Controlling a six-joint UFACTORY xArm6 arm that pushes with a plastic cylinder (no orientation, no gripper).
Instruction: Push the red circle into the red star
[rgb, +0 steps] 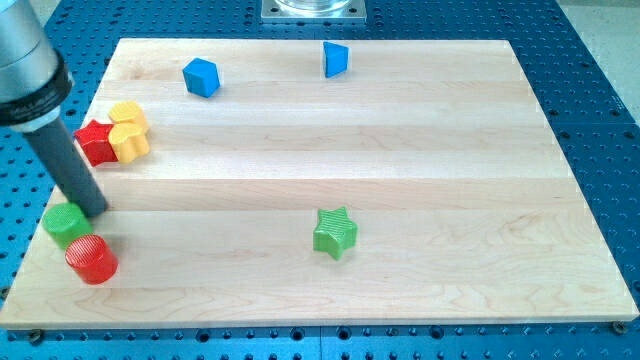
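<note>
The red circle (92, 259) lies near the board's bottom left corner. The red star (95, 141) lies higher up along the left edge, partly hidden by the yellow block (128, 131) that touches its right side. My tip (93, 212) is on the board just right of and above the green circle (65, 224), a short way above the red circle and well below the red star. The dark rod slants up to the view's top left.
A green star (335, 232) lies at the lower middle. A blue block (201, 76) and a blue block (335, 59) lie near the top edge. The wooden board (400, 150) sits on a blue perforated table.
</note>
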